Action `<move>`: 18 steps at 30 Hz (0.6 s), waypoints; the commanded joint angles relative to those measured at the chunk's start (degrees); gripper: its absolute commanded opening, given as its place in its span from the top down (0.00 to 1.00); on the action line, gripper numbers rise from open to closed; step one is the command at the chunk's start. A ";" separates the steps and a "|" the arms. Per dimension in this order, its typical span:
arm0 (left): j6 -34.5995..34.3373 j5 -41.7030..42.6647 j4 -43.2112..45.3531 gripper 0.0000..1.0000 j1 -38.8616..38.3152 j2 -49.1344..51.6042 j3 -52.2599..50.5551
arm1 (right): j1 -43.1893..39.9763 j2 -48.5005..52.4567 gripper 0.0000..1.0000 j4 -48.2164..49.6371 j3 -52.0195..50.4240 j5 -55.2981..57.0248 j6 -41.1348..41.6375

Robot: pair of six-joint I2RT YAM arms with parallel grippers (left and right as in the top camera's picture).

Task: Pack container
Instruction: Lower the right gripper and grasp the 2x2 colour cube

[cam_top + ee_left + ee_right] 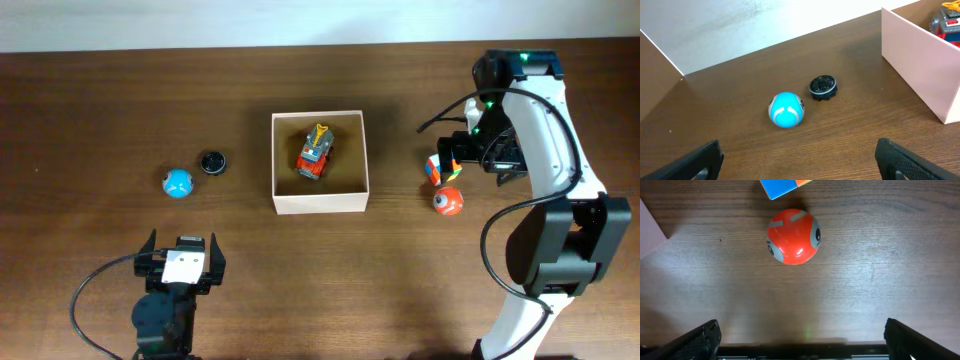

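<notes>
The container [320,203], a square cream-walled box with a tan floor, sits mid-table with a red-orange toy car [316,153] inside. Its wall [915,65] and the car [946,20] show at the right of the left wrist view. A blue ball [178,183] [786,109] and a small black disc [211,162] [823,87] lie left of it. An orange ball [448,201] [793,235] and a multicoloured cube [443,168] [782,187] lie right of it. My left gripper [182,250] [800,160] is open and empty, nearer than the blue ball. My right gripper [462,150] [802,340] is open and empty by the cube and orange ball.
The table is dark wood; its far edge runs along the top of the overhead view [200,50]. A corner of the container [650,230] shows at the left of the right wrist view. The right arm's base [560,250] stands at the right front.
</notes>
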 commanded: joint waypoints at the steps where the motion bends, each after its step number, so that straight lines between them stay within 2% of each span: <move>1: 0.68 -0.33 -0.04 0.01 0.24 -0.28 -0.33 | -0.09 -0.13 0.01 0.13 -0.04 0.92 -2.64; 9: 0.68 -0.33 -0.04 0.01 0.24 -0.28 -0.33 | -0.20 -0.11 0.01 3.67 -0.04 0.92 -2.93; 18: 0.68 -0.33 -0.04 0.01 0.24 -0.28 -0.33 | 0.02 3.10 0.01 9.42 -0.96 0.92 -12.13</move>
